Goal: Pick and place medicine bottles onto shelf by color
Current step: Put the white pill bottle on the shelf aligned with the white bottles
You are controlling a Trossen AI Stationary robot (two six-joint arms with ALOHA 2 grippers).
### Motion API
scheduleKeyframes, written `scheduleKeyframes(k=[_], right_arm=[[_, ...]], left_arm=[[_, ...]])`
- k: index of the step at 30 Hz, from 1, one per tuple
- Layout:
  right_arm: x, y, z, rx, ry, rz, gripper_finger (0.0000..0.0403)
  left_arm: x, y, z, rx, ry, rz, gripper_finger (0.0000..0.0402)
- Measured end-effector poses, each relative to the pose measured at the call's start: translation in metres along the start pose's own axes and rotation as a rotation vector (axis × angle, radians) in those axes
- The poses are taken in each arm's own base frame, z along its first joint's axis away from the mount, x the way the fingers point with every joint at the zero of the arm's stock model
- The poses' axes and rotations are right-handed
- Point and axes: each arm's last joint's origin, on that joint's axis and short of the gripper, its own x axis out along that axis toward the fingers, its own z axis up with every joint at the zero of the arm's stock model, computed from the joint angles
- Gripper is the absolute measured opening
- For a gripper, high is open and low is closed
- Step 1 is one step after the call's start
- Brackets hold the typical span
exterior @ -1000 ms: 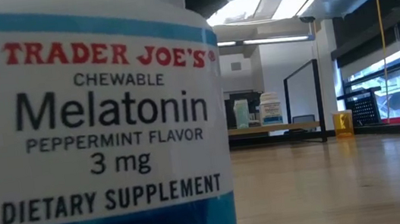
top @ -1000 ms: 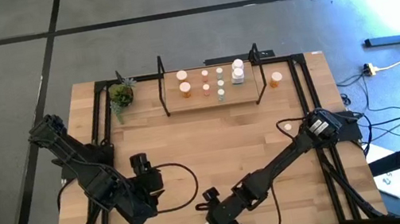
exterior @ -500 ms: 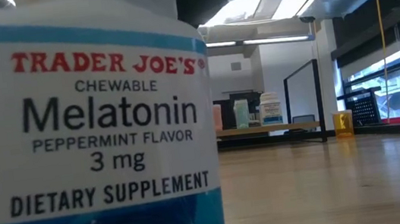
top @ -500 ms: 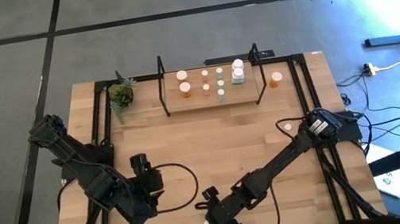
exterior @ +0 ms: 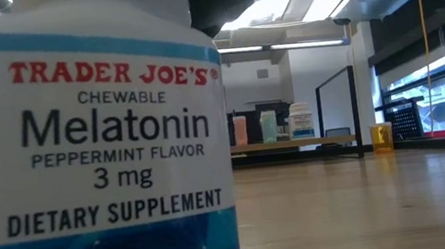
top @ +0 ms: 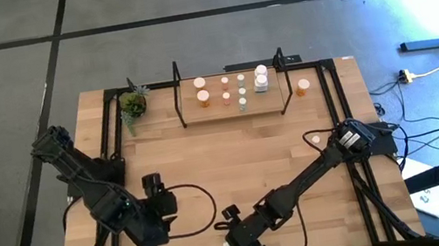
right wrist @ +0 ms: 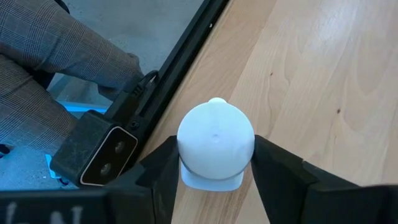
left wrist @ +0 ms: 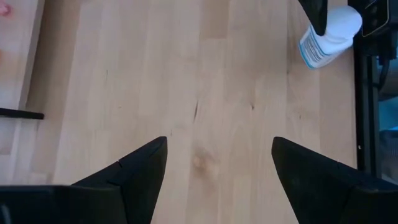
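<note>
Down at the table's near edge, the right gripper [right wrist: 214, 163] is set around a white plastic melatonin bottle with a blue band and a white cap [right wrist: 216, 144]; a dark finger [right wrist: 163, 167] is pressed to each side of the bottle, so it is grasped just under the cap. The bottle is stood upright on the light-wood tabletop [top: 234, 156] and fills about the left half of the low view [exterior: 94, 149]. Close beside it, a small dark camera block [right wrist: 93, 148] is mounted on the table's black metal edge rail [right wrist: 186, 50], and a checked trouser leg [right wrist: 50, 56] of a person is seen beyond the rail.

The left gripper [left wrist: 217, 168] is held over bare wood near the table's front left, its fingers spread wide with nothing between them.

At the far side, the flat light-wood shelf with black metal end frames [top: 235, 107] carries several small bottles: orange ones [top: 203, 98] toward the left, pale green ones [top: 242, 94] in the middle, a white one [top: 261, 77] toward the right. One orange bottle [top: 303, 88] is stood on the table just beside the shelf's right end, and a small green potted plant [top: 132, 106] near its left end.
</note>
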Motion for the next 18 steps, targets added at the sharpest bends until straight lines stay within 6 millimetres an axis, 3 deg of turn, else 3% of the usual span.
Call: scheduleKeyframes(k=[18], right_arm=[[-0.0048,-0.0075,0.0006,-0.027,0.018,-0.016,0.0183]], left_arm=[[-0.0014,-0.0020,-0.0018,0.009,-0.002,-0.006,0.0284]])
